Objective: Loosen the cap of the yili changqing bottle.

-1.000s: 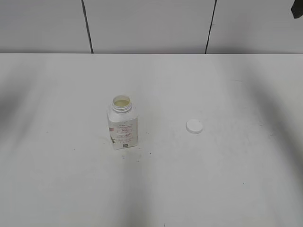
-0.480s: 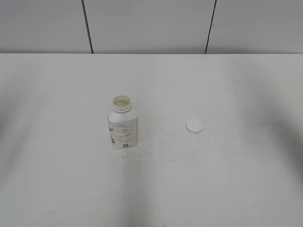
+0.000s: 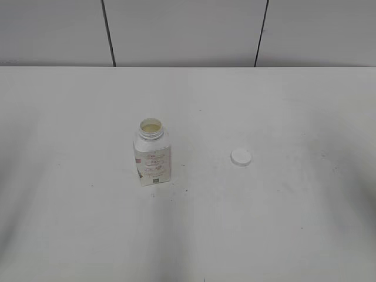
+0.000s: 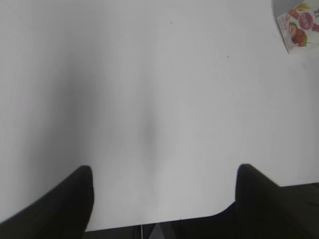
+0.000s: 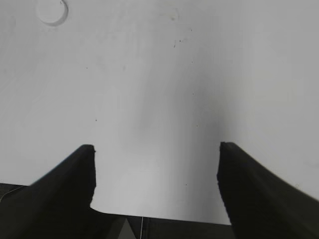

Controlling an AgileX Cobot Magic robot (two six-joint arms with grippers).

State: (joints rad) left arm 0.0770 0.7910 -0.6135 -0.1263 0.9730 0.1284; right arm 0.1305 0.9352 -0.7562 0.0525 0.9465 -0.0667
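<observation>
The yili changqing bottle [image 3: 152, 153] stands upright on the white table, left of the middle, with its neck open and pale liquid showing inside. A corner of it shows at the top right of the left wrist view [image 4: 298, 24]. The cap [image 3: 241, 157] lies flat on the table to the bottle's right, apart from it; it also shows at the top left of the right wrist view [image 5: 52, 11]. My left gripper [image 4: 163, 172] is open and empty above bare table. My right gripper [image 5: 156, 149] is open and empty above bare table. Neither gripper shows in the exterior view.
The white table [image 3: 282, 223] runs to a grey panelled wall [image 3: 188, 29] at the back. The table's near edge shows at the bottom of both wrist views. Small dark specks lie on the table near the bottle and cap.
A dark arm part at the top right corner of the exterior view has left the frame. The shadows at the sides of the table have slid toward the front. Bottle and cap have not moved.
</observation>
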